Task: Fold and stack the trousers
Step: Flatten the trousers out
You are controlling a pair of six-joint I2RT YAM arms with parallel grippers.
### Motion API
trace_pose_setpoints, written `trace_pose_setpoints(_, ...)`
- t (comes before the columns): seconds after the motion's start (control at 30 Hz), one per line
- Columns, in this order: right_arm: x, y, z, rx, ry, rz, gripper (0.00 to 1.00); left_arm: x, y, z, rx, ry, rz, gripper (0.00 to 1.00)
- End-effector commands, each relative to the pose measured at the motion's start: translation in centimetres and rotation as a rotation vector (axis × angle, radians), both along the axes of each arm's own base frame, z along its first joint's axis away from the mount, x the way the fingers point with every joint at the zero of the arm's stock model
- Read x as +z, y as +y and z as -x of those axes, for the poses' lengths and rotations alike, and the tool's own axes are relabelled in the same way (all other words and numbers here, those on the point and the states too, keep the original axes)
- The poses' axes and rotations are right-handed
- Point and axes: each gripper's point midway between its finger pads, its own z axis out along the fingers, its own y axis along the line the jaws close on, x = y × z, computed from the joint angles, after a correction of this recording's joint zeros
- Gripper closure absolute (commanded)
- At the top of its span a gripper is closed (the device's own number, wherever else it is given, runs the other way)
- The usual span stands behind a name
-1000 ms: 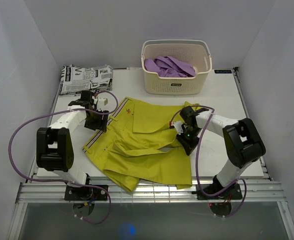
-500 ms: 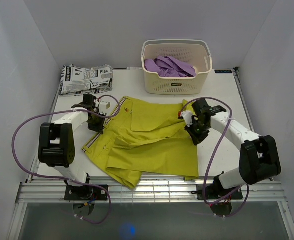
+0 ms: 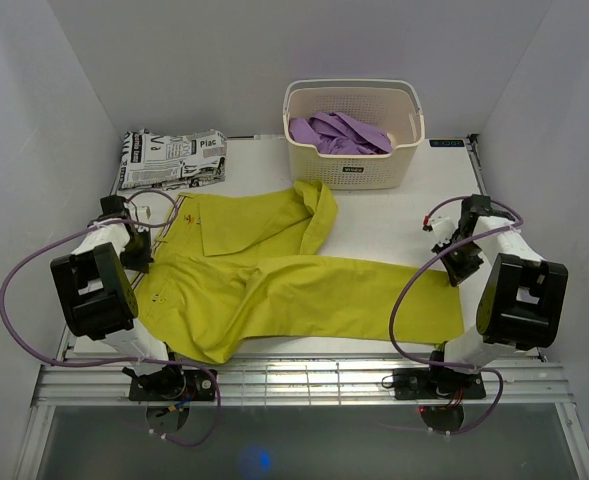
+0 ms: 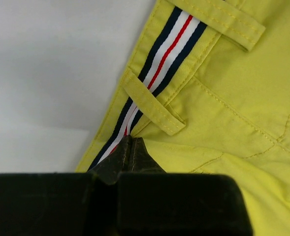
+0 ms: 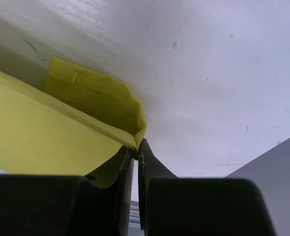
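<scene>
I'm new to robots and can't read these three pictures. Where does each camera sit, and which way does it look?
Top external: fixed high behind the arms, looking down at the white table; both arms show, the yellow-green cotton trousers spread between them.
Left wrist: on the left arm, looking past the left gripper, shut on the striped waistband.
Right wrist: on the right arm, looking past the right gripper, shut on a trouser-leg corner.
All three share the trousers.

We see the left arm (image 3: 94,290) and right arm (image 3: 514,300) built of white links with bulky black joints, each trailing a looping purple cable (image 3: 4,300) down to round bases (image 3: 159,385) at the near edge of the table (image 3: 394,215). Their fingers (image 5: 152,169) are matte black wedges.
</scene>
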Motion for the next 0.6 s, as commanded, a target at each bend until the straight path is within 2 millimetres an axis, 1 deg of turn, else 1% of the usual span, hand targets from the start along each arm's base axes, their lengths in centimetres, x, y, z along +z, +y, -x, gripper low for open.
trace_pose_setpoints(0.0, 0.7, -1.8, -2.3, 0.042, -0.058, 0.067, 0.92, 1.8, 2.8, 0.3, 0.069, -0.007, -0.098, 1.00)
trace_pose_setpoints(0.07, 0.5, -2.2, -2.9, 0.030, -0.060, 0.085, 0.92, 2.4, 3.8, 0.4, 0.111, -0.018, -0.118, 1.00)
trace_pose_setpoints(0.13, 0.8, -3.2, -3.5, 0.024, -0.075, 0.124, 0.92, 2.5, 4.6, 0.8, 0.147, -0.009, -0.128, 1.00)
trace_pose_setpoints(0.17, 0.8, -4.3, -3.8, 0.009, -0.086, 0.158, 0.92, 2.8, 5.0, 0.7, 0.163, -0.014, -0.138, 1.00)
trace_pose_setpoints(0.23, 1.2, -5.6, -4.2, -0.004, -0.100, 0.189, 0.92, 3.1, 5.9, 0.7, 0.189, -0.027, -0.141, 1.00)
trace_pose_setpoints(0.27, 1.2, -7.1, -4.3, -0.018, -0.105, 0.217, 0.92, 2.9, 6.2, 0.7, 0.190, -0.023, -0.145, 1.00)
trace_pose_setpoints(0.3, 1.4, -7.9, -4.5, -0.030, -0.110, 0.230, 0.92, 3.0, 6.5, 0.5, 0.194, -0.025, -0.152, 1.00)
trace_pose_setpoints(0.33, 1.8, -8.8, -5.2, -0.042, -0.120, 0.239, 0.92, 3.0, 6.7, 0.4, 0.200, -0.026, -0.151, 1.00)
trace_pose_setpoints(0.37, 1.9, -9.6, -5.0, -0.059, -0.115, 0.237, 0.92, 2.6, 6.7, 0.4, 0.201, -0.013, -0.144, 1.00)
trace_pose_setpoints(0.43, 2.2, -10.0, -5.2, -0.061, -0.106, 0.228, 0.92, 2.5, 6.6, 0.0, 0.202, -0.010, -0.124, 1.00)
trace_pose_setpoints(0.47, 2.2, -9.7, -5.2, -0.048, -0.105, 0.209, 0.92, 2.3, 6.6, -0.1, 0.203, -0.007, -0.119, 1.00)
trace_pose_setpoints(0.53, 2.0, -8.8, -4.3, -0.034, -0.064, 0.166, 0.92, 2.4, 6.7, -0.5, 0.207, -0.014, -0.117, 1.00)
trace_pose_setpoints(0.57, 1.9, -7.9, -4.2, -0.024, -0.056, 0.126, 0.92, 2.5, 6.8, -0.6, 0.208, -0.021, -0.121, 1.00)
